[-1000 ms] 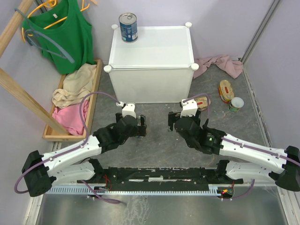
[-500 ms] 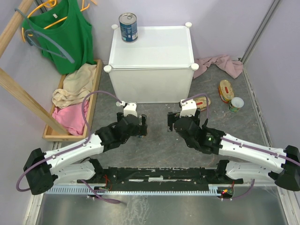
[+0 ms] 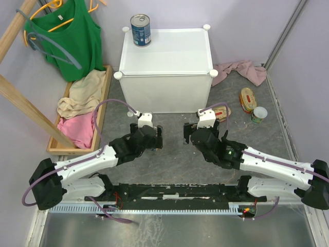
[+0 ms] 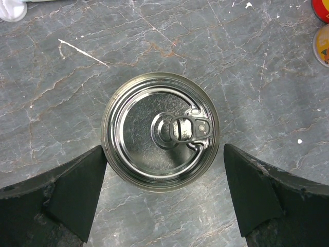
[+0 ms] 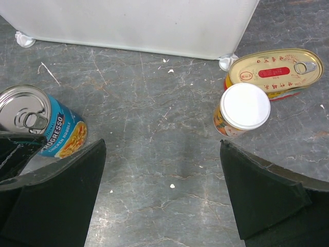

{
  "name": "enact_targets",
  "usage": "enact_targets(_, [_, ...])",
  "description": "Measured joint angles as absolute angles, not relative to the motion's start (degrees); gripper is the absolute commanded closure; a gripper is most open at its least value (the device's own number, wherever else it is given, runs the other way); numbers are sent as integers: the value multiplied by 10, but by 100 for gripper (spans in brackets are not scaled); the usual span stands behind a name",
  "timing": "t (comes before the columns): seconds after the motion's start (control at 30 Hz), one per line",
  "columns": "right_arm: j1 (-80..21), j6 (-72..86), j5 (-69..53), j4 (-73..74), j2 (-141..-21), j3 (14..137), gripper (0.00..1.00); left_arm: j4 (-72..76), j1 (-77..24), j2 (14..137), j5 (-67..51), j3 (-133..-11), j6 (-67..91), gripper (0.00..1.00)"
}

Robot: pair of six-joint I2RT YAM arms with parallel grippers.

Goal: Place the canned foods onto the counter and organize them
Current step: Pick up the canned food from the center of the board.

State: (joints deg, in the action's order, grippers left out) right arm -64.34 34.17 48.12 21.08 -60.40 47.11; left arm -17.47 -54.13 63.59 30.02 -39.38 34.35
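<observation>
Can (image 3: 140, 30) on counter (image 3: 169, 51) back-left corner; small can (image 5: 244, 109) before oval tin (image 5: 275, 69).

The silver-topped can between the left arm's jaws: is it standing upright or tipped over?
Upright. The round silver-topped can turns its whole circular lid, with the pull tab lying flat, straight up at the left wrist camera.

Ahead of our right gripper's (image 5: 163, 143) wide-spread jaws we see the white cabinet (image 5: 133, 23), with a blue-labelled can (image 5: 46, 126) just beyond the left finger (image 5: 51, 200) and a white-topped can (image 5: 242, 109), an oval gold tin (image 5: 277, 69) behind it, beyond the right.
</observation>
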Motion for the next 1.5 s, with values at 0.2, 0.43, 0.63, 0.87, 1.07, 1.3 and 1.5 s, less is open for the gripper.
enact_targets(0.2, [-643, 342, 481, 206, -606, 471, 0, -159, -541, 657, 311, -394, 343, 1])
enact_targets(0.43, [-643, 342, 481, 204, -606, 471, 0, -149, -542, 674, 319, -394, 343, 1])
enact_targets(0.63, [-643, 342, 481, 201, -606, 470, 0, -135, -541, 677, 331, -394, 343, 1])
enact_targets(0.87, [-643, 342, 481, 201, -606, 468, 0, -122, -542, 685, 342, -393, 343, 1])
enact_targets(1.07, [-643, 342, 481, 202, -606, 462, 0, -112, -542, 691, 347, -390, 343, 0])
enact_targets(1.3, [-643, 342, 481, 201, -606, 462, 0, -102, -543, 700, 354, -390, 343, 0])
enact_targets(1.5, [-643, 342, 481, 201, -606, 462, 0, -96, -544, 709, 360, -390, 343, 0])
